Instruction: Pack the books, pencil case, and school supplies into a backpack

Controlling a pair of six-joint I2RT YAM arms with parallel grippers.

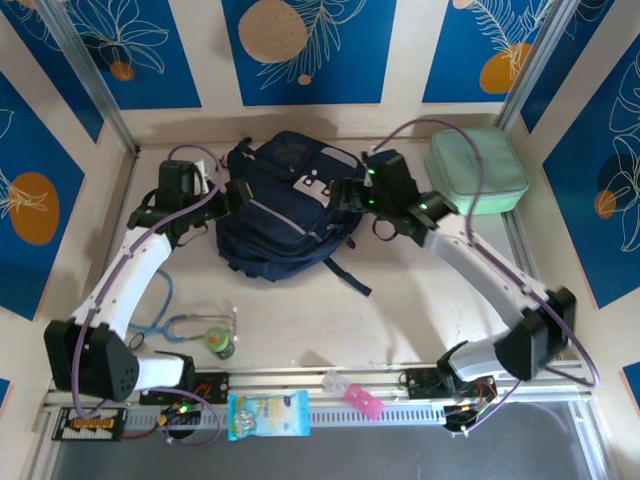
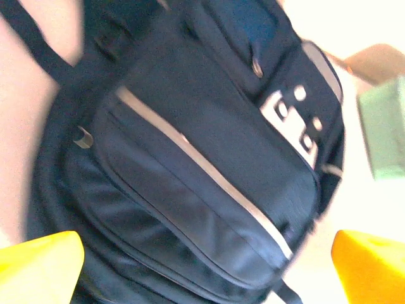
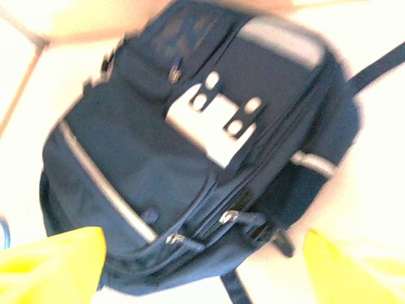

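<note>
The navy-blue backpack [image 1: 285, 205] lies flat at the middle back of the table, buckles up. My left gripper [image 1: 232, 195] hangs at its left edge and my right gripper [image 1: 352, 195] at its right edge. In the left wrist view the backpack [image 2: 190, 164] spreads below the left gripper [image 2: 205, 272], whose yellow fingertips [image 2: 38, 269] stand wide apart, open, holding nothing. In the right wrist view the right gripper [image 3: 202, 269] is also open above the backpack [image 3: 190, 158], near two zipper pulls [image 3: 231, 216]. The books are out of view.
A mint-green rounded case [image 1: 476, 170] sits at the back right, also visible in the left wrist view [image 2: 385, 130]. A stethoscope [image 1: 190, 325] and a green roll [image 1: 221, 342] lie front left. A pale-blue packet [image 1: 268, 415] and a pink item [image 1: 352, 393] rest on the front rail.
</note>
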